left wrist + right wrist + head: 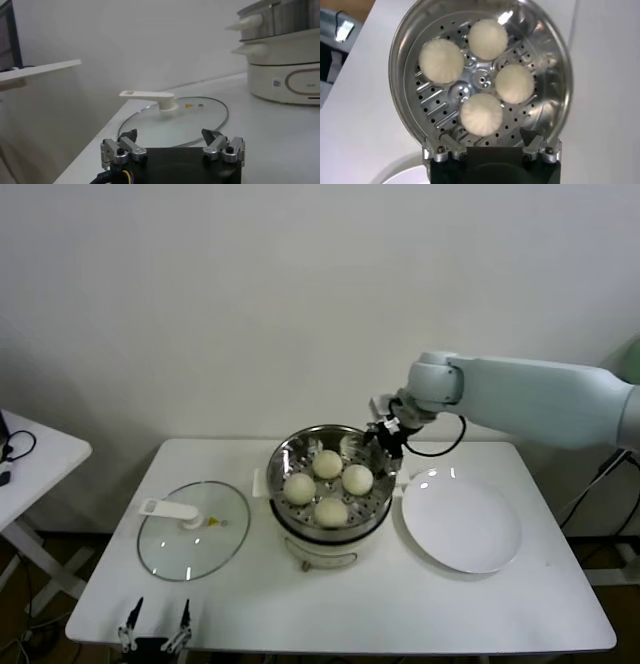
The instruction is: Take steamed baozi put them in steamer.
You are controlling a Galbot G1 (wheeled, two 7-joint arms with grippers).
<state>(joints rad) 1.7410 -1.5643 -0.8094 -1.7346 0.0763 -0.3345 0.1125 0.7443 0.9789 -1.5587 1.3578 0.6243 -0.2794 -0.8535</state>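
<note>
Plain white wall behind, white rectangular counter [520, 604] in front. Near the counter's middle, toward its far edge: round shiny stainless-steel steamer [285, 459] on a cream-white electric base, perforated tray inside. On that tray, all four cream-white, smooth, dome-shaped steamed baozi [358, 479], close together in a ring around the tray's centre, finely pleated on top in the right wrist view. Toward the right edge, beside the steamer: flat round white plate [480, 534], nothing on it. Toward the left edge: round glass lid with a white handle [190, 534], lying flat.

Task apparently complete as far as loading goes; no bun left outside the pot.

Right pincer [388, 434] hovering at the steamer's far right rim, fingers spread, holding nothing. Left pincer [155, 629] parked low at the near left corner, likewise spread and holding nothing.
</note>
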